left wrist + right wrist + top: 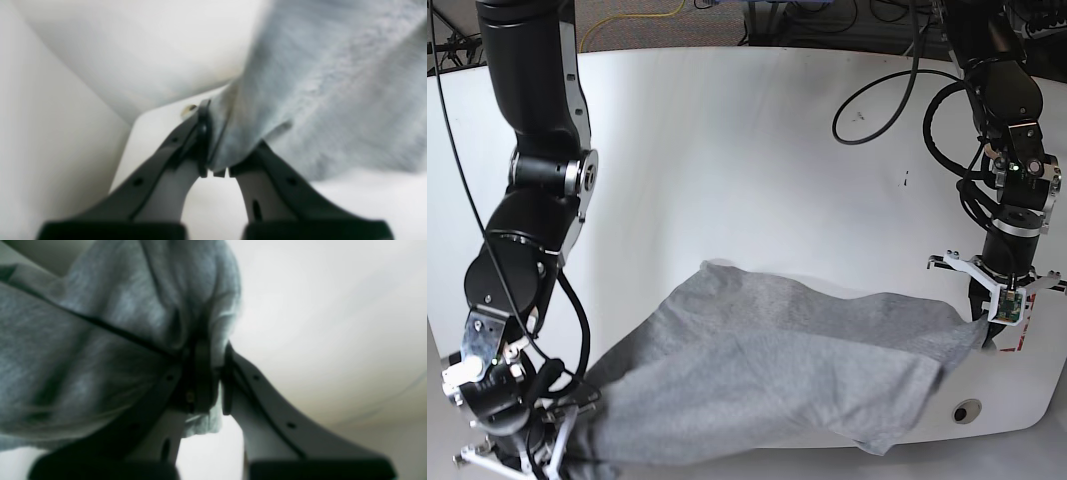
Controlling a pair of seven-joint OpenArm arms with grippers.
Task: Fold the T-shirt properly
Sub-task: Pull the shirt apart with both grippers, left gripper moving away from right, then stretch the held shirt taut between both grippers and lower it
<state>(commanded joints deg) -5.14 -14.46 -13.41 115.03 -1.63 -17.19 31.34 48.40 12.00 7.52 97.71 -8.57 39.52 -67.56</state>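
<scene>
Left hand (pixel 218 166), right hand (pixel 215 380) each pinch T-shirt (pixel 767 370) edge, seemingly stretched between

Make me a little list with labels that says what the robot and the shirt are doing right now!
Thing: soft heather-grey cotton T-shirt, wrinkly, spread across the near side of the white table
Left claw: shut on one edge of the shirt
Right claw: shut on bunched cloth at the opposite end
Shirt shape: stretched between both claws, not folded yet
Lettering: none showing
Table edge: the near part of the shirt hangs over the front edge
</scene>
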